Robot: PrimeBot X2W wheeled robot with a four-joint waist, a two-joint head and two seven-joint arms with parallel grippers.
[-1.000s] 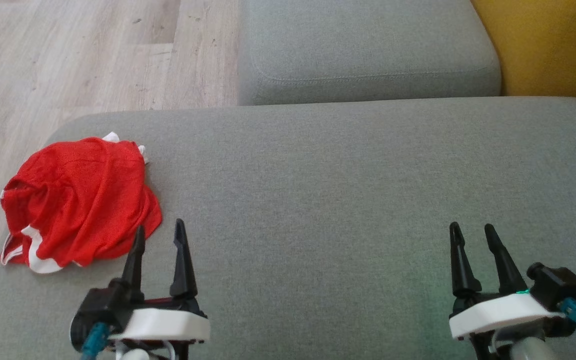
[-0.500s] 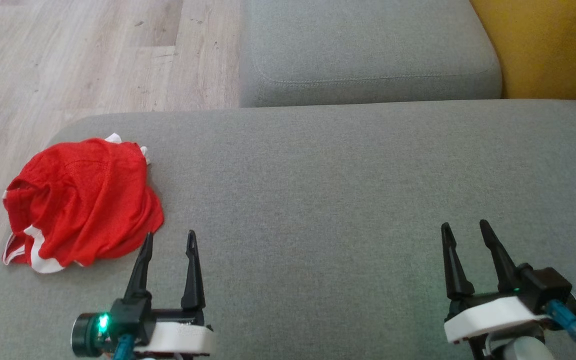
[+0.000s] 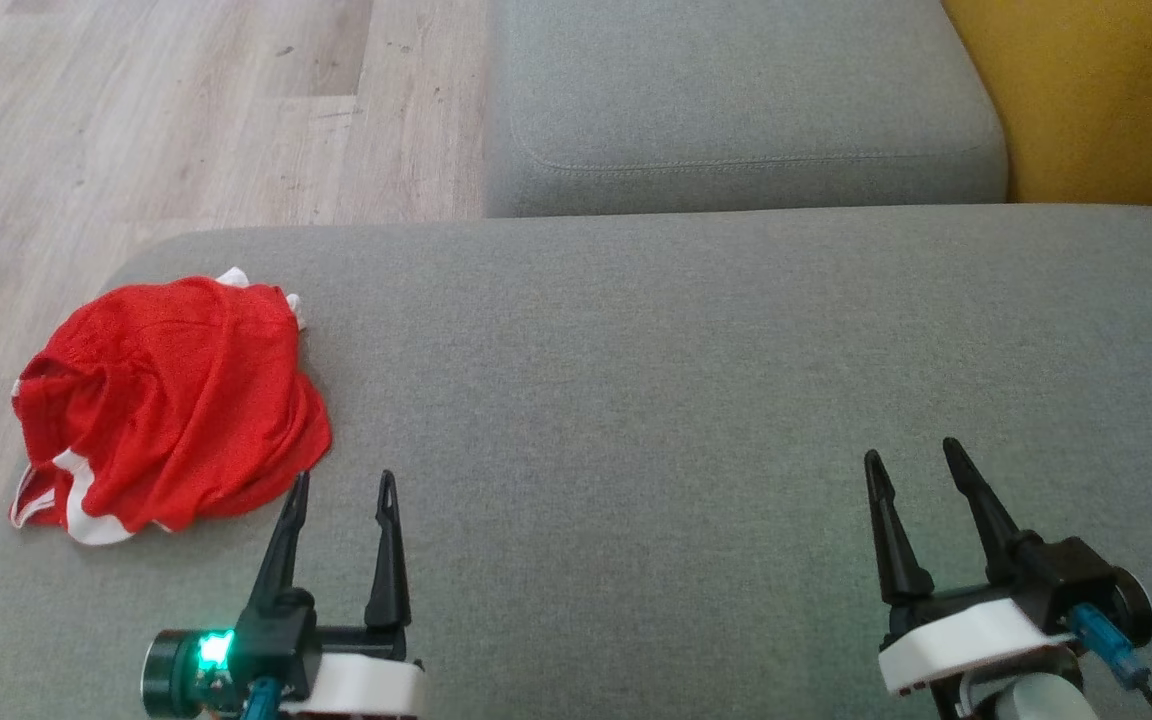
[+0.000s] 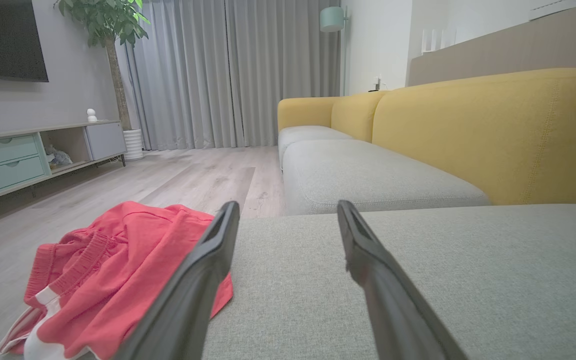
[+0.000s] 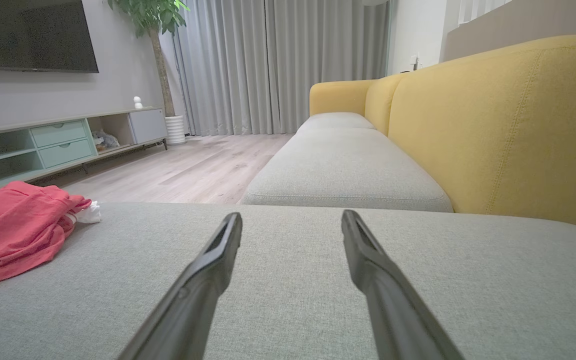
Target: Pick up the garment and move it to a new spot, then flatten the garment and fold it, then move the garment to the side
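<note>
Left gripper (image 3: 344,480), claws released and empty, draws back and levels just beside the crumpled red garment (image 3: 171,420) on the grey cushion (image 3: 636,400), while the equally splayed right gripper (image 3: 911,450) idles well apart, pick-up seemingly not yet begun.

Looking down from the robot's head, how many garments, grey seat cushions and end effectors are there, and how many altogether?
red garment: 1
grey seat cushions: 2, one near, one far
end effectors: 2, the left end effector and the right end effector, both open
Total: 5
</note>
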